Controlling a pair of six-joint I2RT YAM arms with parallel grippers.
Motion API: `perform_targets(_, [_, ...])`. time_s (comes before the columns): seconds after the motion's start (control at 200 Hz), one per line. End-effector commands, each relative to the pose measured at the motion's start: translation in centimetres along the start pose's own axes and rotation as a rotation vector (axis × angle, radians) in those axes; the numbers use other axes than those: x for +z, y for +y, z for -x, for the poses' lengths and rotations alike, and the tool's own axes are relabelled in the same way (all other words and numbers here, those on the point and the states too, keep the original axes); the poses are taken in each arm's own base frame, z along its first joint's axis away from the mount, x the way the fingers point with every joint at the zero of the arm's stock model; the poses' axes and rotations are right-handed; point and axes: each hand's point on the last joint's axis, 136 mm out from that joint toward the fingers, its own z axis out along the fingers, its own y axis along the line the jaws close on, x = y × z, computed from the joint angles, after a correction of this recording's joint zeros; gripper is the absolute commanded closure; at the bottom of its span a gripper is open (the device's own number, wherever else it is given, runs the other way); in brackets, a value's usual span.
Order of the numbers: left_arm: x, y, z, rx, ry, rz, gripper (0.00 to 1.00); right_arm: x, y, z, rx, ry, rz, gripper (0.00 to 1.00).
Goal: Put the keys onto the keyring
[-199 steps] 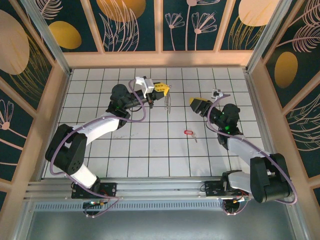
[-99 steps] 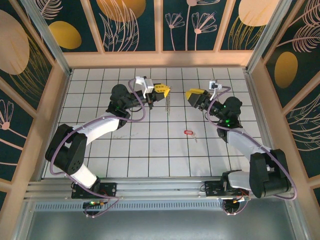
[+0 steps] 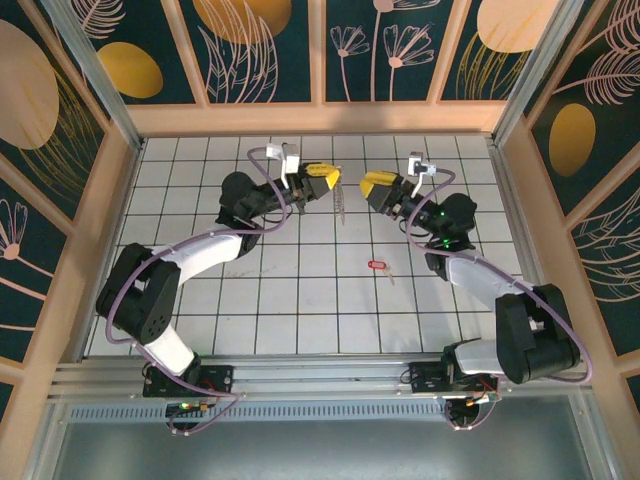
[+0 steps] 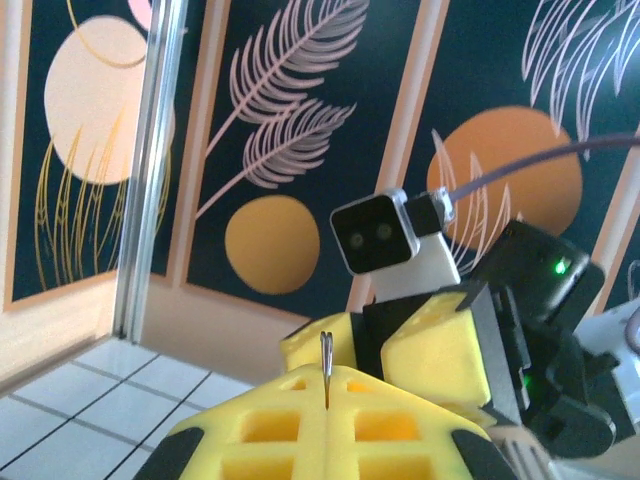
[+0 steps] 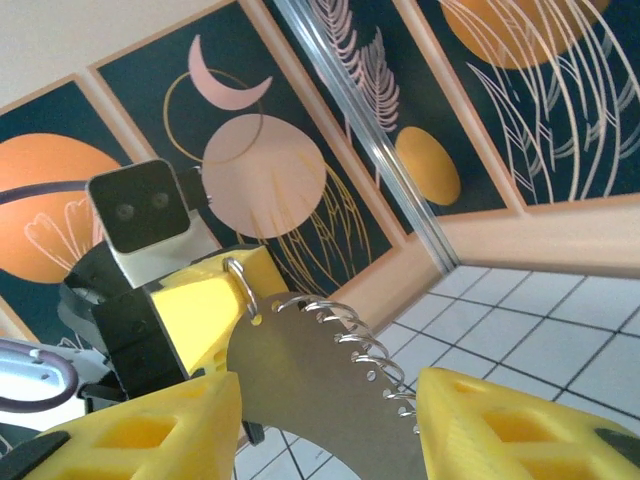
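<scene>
1. Yellow left fingers (image 3: 320,172) are pressed fully together above the far half of the worktop (image 3: 300,300). They pinch the keyring (image 3: 340,205) by its top.
2. Seen from the left wrist, a thin wire loop of the keyring pokes up out of the seam between those two closed fingers.
3. From above, the keyring hangs down from the left fingers as a slim, pale strip over the white grid tiles.
4. The right fingers (image 5: 150,430) stand apart, roughly half spread. They face the left fingers from just beside them, so the two pairs point at each other.
5. In the right wrist view the keyring shows as a flat grey metal piece with a coiled wire running along one edge. It sits in front of the right fingers and hangs from the small loop that the left fingers grip.
6. Whether either right finger touches the keyring cannot be told, though they do not look clamped on it.
7. The red-headed key (image 3: 378,266) lies flat on the worktop, closer to its near edge than either pair of fingers and well apart from the keyring.
8. The key's thin pale metal end points to the right and slightly toward the near edge.
</scene>
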Motion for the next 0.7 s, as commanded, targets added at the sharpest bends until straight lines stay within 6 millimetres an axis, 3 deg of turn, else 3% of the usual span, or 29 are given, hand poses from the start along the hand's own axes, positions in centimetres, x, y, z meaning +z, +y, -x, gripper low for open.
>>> perform_targets(0.0, [-0.2, -1.6, 2.8, -0.016, -0.129, -0.058, 1.0, 0.5, 2.2, 2.5, -0.06, -0.083, 0.081, 0.51])
perform_targets(0.395, [0.0, -2.5, 3.6, -0.062, -0.194, -0.104, 1.0, 1.7, 4.1, 4.4, -0.058, -0.158, 0.185, 0.54])
perform_targets(0.435, [0.3, -1.7, 2.4, -0.083, -0.176, -0.094, 1.0, 1.9, 4.2, 4.4, -0.059, -0.159, 0.192, 0.54])
perform_targets(0.696, [0.7, -1.9, 2.3, -0.094, -0.176, -0.101, 1.0, 3.0, 5.0, 4.4, -0.06, -0.157, 0.235, 0.53])
